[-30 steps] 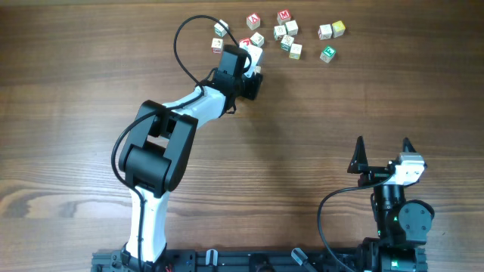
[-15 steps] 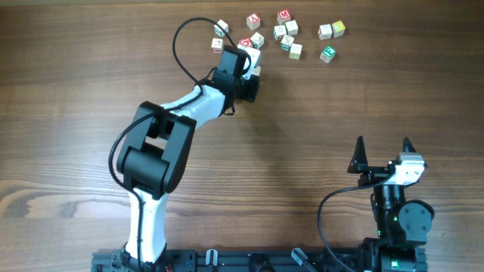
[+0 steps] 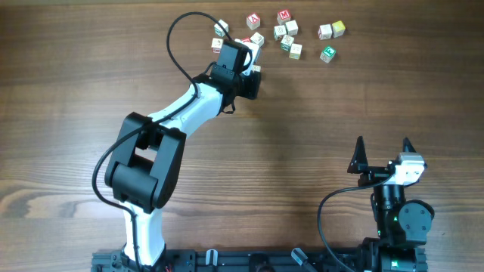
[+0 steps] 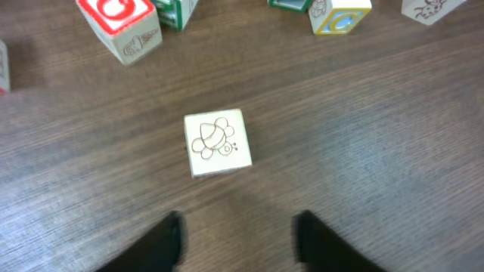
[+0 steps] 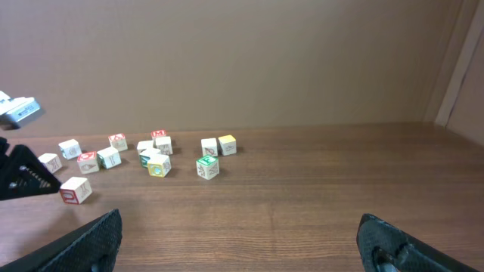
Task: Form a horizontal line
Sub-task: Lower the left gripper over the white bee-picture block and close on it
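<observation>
Twelve or more small letter cubes (image 3: 296,51) lie loose along the top of the overhead frame, right of centre, on the dark wooden bench (image 3: 76,91). They sit in an uneven scatter, so the horizontal line is not yet formed. The left arm (image 3: 189,106) stretches from the bottom edge up to the left end of that scatter, and its head covers part of the cubes there.

In the left wrist view the left jaws stand open and hold nothing, with two dark fingertips (image 4: 162,240) rising from the bottom edge. Just beyond the gap between them, at mid-frame, a pale bee cube (image 4: 218,143) rests flat on the bench, clear of both tips and slightly turned. Along the top edge of that view are a red G cube (image 4: 121,23) at upper left, a green cube (image 4: 175,9) beside it and a yellow-edged cube (image 4: 340,13) at upper right.

The right arm (image 3: 397,215) sits at the lower right of the overhead frame, well apart from the cubes. The right jaws are open and empty, spread toward the lower corners of the right wrist view.
</observation>
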Robot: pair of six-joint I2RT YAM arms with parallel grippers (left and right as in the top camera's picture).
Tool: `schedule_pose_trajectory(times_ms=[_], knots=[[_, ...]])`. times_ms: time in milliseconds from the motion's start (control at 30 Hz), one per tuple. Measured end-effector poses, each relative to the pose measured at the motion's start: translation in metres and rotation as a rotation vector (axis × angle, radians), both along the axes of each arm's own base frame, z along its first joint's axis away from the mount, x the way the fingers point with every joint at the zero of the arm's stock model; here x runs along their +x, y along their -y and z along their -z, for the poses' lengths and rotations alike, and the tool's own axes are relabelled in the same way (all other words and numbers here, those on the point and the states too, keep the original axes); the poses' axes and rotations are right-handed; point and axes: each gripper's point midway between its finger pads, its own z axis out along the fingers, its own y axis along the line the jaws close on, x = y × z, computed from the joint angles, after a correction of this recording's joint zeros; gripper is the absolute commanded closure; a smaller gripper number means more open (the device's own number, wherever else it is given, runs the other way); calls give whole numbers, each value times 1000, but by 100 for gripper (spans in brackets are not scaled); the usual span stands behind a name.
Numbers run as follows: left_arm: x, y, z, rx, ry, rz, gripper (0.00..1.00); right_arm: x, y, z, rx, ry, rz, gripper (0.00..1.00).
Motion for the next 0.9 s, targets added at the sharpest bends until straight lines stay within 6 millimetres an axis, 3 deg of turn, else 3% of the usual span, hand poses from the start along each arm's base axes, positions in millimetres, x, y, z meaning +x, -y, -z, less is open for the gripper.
schedule_pose_trajectory(times_ms=[333, 400, 567, 700, 767, 833, 900], knots=[[34, 11, -27, -48, 190, -4, 0, 0, 0, 0, 0, 0, 0, 0], [36, 11, -17, -44, 190, -5, 0, 0, 0, 0, 0, 0, 0, 0], [32, 9, 36, -5, 110, -3, 2, 0, 0, 0, 0, 0, 0, 0], [39, 11, 40, 2, 125, 0, 26, 0, 0, 0, 0, 0, 0, 0], [40, 12, 41, 4, 128, 5, 51, 0, 0, 0, 0, 0, 0, 0], [40, 12, 41, 3, 127, 1, 69, 0, 0, 0, 0, 0, 0, 0], [40, 11, 43, 4, 123, 0, 73, 0, 0, 0, 0, 0, 0, 0]])
